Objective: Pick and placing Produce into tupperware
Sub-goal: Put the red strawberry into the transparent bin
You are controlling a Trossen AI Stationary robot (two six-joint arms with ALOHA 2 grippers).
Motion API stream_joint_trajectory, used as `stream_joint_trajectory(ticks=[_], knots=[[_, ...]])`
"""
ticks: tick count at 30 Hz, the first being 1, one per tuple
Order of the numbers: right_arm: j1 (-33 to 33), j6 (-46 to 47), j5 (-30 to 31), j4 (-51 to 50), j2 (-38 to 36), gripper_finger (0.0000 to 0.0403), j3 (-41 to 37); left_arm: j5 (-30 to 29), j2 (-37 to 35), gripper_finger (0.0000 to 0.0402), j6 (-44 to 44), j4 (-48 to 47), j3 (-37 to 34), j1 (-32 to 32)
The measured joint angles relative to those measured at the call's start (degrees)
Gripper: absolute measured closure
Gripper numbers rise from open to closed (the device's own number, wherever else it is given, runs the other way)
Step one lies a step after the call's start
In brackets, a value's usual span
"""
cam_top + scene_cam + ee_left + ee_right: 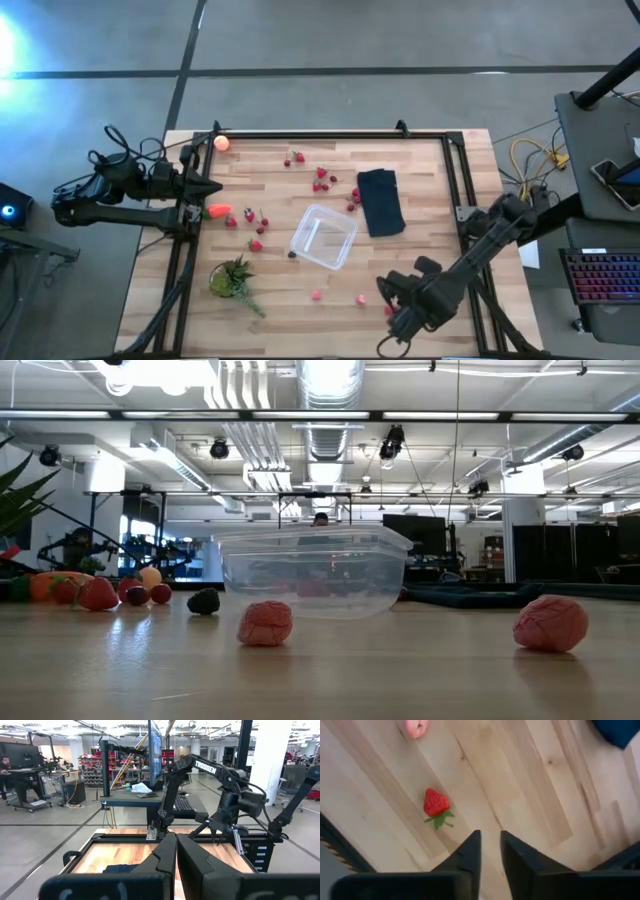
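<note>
High view: clear square plastic tupperware (324, 237) mid-surface, seemingly empty; small red berries (322, 173) scattered all around, none yet inside. Right pincer (392, 322) near the front edge, slightly parted, gripping nothing, above one strawberry (435, 803). Left pincer (214, 188) clenched, idle at the left edge.

Around the clear box (323, 237), bare wood lies open on its near side, broken only by two loose berries (316, 295). A folded cloth (380, 201) crowds its far right corner; scattered strawberries (256, 244) and a leafy bunch (232, 279) block its left.
</note>
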Motion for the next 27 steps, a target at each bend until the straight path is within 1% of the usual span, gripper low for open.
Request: stream_joint_trajectory(ticks=[4, 6, 8, 10, 12, 14, 15, 17, 18, 19, 20, 22, 25, 27], knots=[[0.2, -3.1, 1.1, 0.5, 1.3, 0.0259, 0.0, 0.0, 0.0, 0.0401, 0.0, 0.0, 0.0, 0.0], [0.6, -5.1, 3.3, 0.5, 1.3, 0.0228, -0.1, 0.0, 0.0, 0.0401, 0.0, 0.0, 0.0, 0.0], [1.0, -6.4, 5.5, 0.6, 1.2, 0.0205, -0.1, 0.0, 0.0, 0.0401, 0.0, 0.0, 0.0, 0.0], [1.5, -7.8, 7.2, 0.7, 1.2, 0.0192, -0.4, 0.0, 0.0, 0.0401, 0.0, 0.0, 0.0, 0.0], [1.7, -9.7, 8.2, 0.4, 1.2, 0.0188, -1.5, 0.0, 0.0, 0.0401, 0.0, 0.0, 0.0, 0.0], [1.1, -9.9, 5.7, -1.6, 1.6, 0.0188, -2.5, 0.0, 0.0, 0.0401, 0.0, 0.0, 0.0, 0.0], [0.3, -7.6, 4.8, -2.7, 2.0, 0.0190, -2.7, 0.0, 0.0, 0.0401, 0.0, 0.0, 0.0, 0.0], [-0.8, 2.9, 4.8, -4.6, 2.2, 0.0195, -2.7, 0.0, 0.0, 0.0401, 0.0, 0.0, 0.0, 0.0], [-1.0, 6.7, 5.4, -4.7, 2.1, 0.0199, -2.7, 0.0, 0.0, 0.0401, 0.0, 0.0, 0.0, 0.0], [-1.1, 7.3, 6.9, -3.8, 1.8, 0.0202, -2.4, 0.0, 0.0, 0.0401, 0.0, 0.0, 0.0, 0.0], [-0.9, 5.4, 8.6, -1.6, 1.4, 0.0206, -2.2, 0.0, 0.0, 0.0401, 0.0, 0.0, 0.0, 0.0], [-0.3, -2.9, 9.5, 5.0, 0.9, 0.0212, -2.0, 0.0, 0.0, 0.0401, 0.0, 0.0, 0.0, 0.0], [0.6, -15.3, 6.5, 13.4, 1.4, 0.0217, -2.5, 0.0, 0.0, 0.0401, 0.0, 0.0, 0.0, 0.0], [1.2, -18.4, 4.7, 17.0, 2.3, 0.0218, -3.2, 0.0, 0.0, 0.0401, 0.0, 0.0, 0.0, 0.0]])
